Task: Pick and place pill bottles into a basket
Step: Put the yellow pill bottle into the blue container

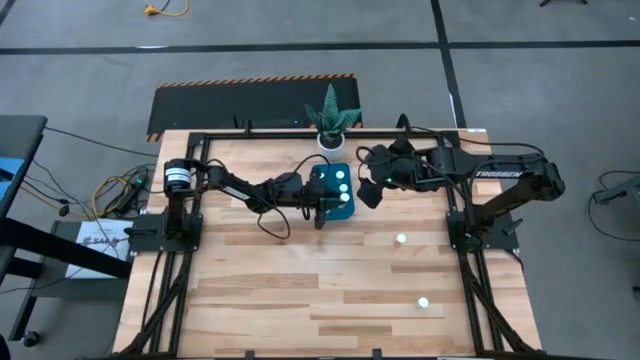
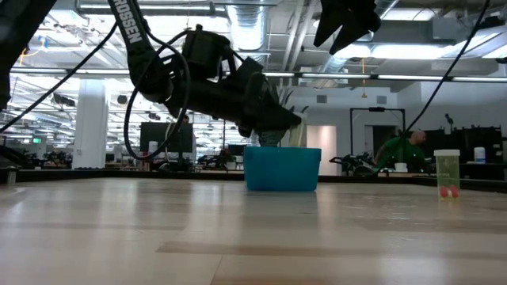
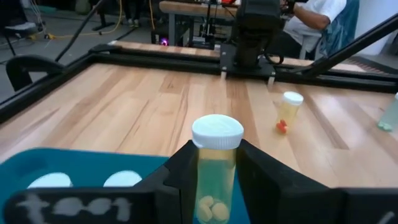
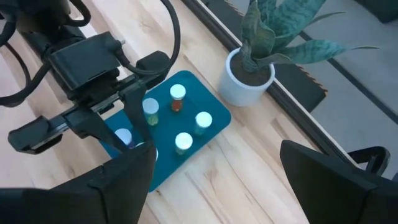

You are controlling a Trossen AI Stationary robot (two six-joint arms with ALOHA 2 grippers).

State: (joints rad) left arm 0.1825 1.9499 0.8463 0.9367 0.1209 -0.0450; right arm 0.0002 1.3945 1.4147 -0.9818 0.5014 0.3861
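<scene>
The teal basket stands at the table's far middle and holds several white-capped pill bottles. My left gripper reaches in from the table's left and is shut on a yellowish bottle with a white cap, upright over the basket. My right gripper hovers open and empty just right of the basket, high above it in the low view. Two more bottles stand on the table at the right and the near right. My left gripper pinches the bottle's clear body, just below the cap, between its two fingers. The fingers come from the table's left, slanting down. The bottle stands upright over the basket; its base is hidden, so whether it rests on the basket's floor cannot be told.
A white pot with a spiky green plant stands just behind the basket at the far edge. Black frame rails border the table. A person sits in the room beyond.
</scene>
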